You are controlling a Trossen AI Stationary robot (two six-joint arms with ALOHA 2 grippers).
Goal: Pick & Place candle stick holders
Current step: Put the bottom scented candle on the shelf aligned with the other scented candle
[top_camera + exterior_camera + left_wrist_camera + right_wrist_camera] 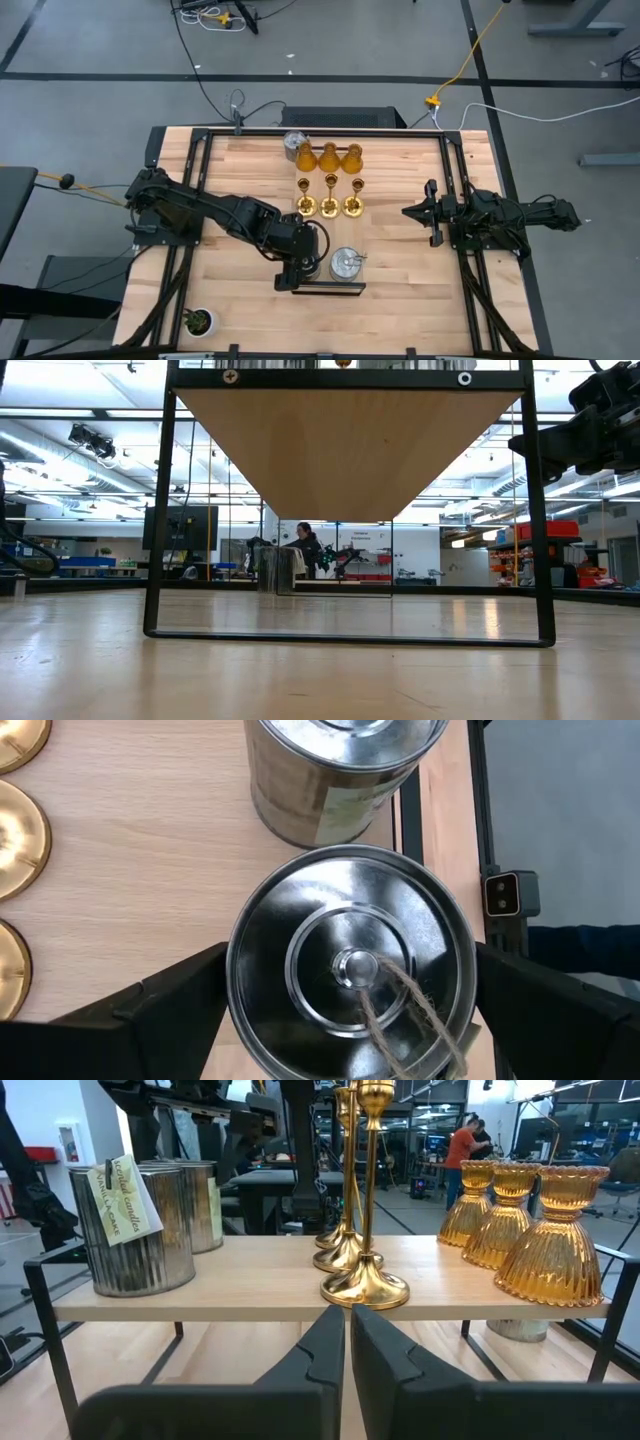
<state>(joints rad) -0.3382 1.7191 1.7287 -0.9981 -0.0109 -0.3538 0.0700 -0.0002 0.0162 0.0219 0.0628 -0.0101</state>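
Left tool [318, 268] spread wide near the surface's [400, 250] front edge, its fingers [160, 1010] flanking a silver holder [346, 264] from both sides, not visibly pressing it. Another silver holder [295, 143] sits at the back edge beside three amber holders [329, 157] in a row, three gold holders [330, 205] lined up just in front of them; small potted plant [198, 321] at the front left corner. Right tool [432, 212] pinched closed, holding nothing, by the right edge.
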